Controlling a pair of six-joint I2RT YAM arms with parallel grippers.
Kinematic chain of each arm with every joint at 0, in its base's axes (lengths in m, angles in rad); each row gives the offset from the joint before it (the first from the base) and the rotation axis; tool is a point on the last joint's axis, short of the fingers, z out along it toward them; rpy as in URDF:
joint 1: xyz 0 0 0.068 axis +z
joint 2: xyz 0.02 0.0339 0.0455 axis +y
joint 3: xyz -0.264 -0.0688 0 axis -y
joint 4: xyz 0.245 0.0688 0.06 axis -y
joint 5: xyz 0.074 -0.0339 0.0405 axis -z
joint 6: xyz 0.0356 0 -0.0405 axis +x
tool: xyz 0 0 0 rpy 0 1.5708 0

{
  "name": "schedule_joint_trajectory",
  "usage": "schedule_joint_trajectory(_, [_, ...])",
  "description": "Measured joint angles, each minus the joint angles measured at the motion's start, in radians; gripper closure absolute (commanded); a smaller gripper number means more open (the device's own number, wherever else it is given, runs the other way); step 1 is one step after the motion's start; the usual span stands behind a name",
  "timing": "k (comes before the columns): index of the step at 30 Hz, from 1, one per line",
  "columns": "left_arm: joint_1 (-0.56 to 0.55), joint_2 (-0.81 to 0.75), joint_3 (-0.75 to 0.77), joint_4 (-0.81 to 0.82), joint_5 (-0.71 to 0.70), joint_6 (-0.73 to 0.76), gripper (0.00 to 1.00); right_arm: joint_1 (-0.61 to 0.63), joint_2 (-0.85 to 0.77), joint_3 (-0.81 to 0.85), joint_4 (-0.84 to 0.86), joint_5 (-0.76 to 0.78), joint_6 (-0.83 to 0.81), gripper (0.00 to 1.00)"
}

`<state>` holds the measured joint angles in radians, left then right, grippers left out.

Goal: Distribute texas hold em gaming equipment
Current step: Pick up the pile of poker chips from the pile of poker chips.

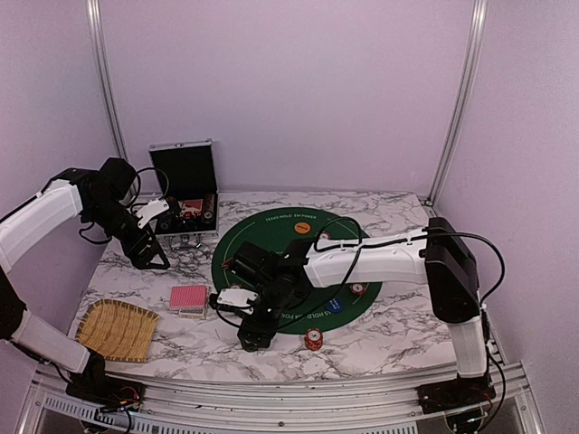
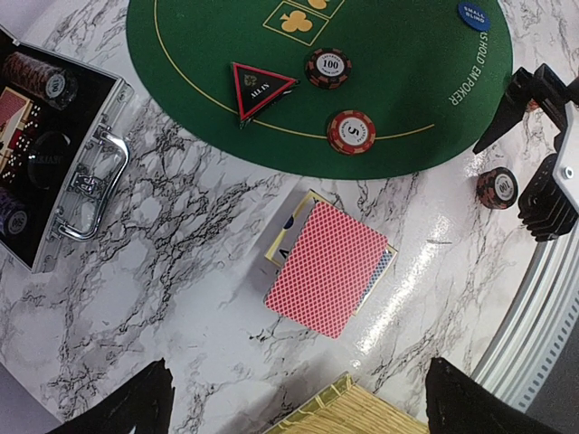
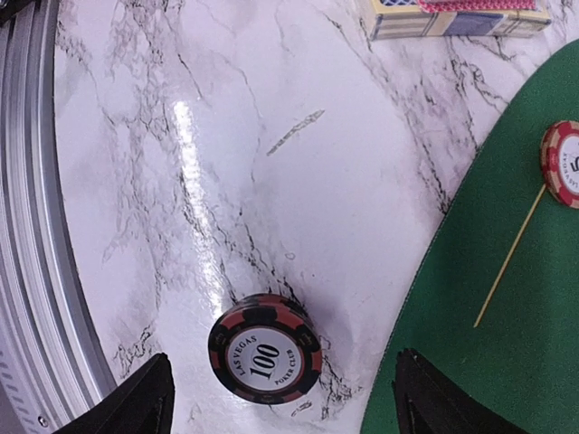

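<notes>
A stack of dark and red "100" poker chips [image 3: 265,348] stands on the marble just off the green mat [image 3: 507,298]. My right gripper [image 3: 289,402] hangs open above it, and the stack sits between the fingers untouched. From above, the stack [image 1: 313,339] lies under the right gripper [image 1: 256,342]. A red-backed deck of cards [image 2: 330,267] rests on its box under my open, empty left gripper [image 2: 294,407]. On the mat [image 2: 389,108] lie a "100" chip [image 2: 327,68], a "5" chip [image 2: 351,132] and the blue small blind button [image 2: 471,15].
The open silver case [image 1: 185,190] stands at the back left with more chips inside. A woven straw tray [image 1: 118,330] lies at the near left. A red and black triangular "all in" marker [image 2: 260,88] sits on the mat. A metal rail [image 3: 27,226] borders the near edge.
</notes>
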<state>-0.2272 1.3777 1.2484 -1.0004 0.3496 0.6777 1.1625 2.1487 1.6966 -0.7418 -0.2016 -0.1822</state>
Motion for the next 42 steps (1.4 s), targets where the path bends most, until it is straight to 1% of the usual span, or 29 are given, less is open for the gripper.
schedule_joint_trajectory(5, [0.0,-0.006,0.0,0.0,-0.001,0.003,0.01,0.002,0.001,0.001,0.0,-0.026,-0.012,0.19])
schedule_joint_trajectory(12, [0.0,-0.016,0.0,0.0,-0.003,0.003,0.01,0.007,0.009,0.001,0.0,-0.04,-0.021,0.24])
schedule_joint_trajectory(18, [0.0,-0.019,0.0,0.0,-0.004,0.003,0.01,0.008,0.026,0.001,0.0,-0.042,-0.028,0.34])
schedule_joint_trajectory(23, [0.0,-0.019,0.0,0.0,-0.005,0.003,0.01,0.008,0.034,0.001,0.0,-0.041,-0.029,0.46])
schedule_joint_trajectory(31, [0.0,-0.019,0.0,0.0,-0.011,0.003,0.01,0.009,0.034,0.002,0.0,-0.039,-0.029,0.61])
schedule_joint_trajectory(38, [0.0,-0.019,0.0,0.0,-0.011,0.003,0.01,0.01,0.034,0.001,0.001,-0.039,-0.028,0.69])
schedule_joint_trajectory(42, [0.0,-0.019,0.0,0.0,-0.011,0.003,0.01,0.011,0.034,0.001,0.001,-0.036,-0.028,0.77])
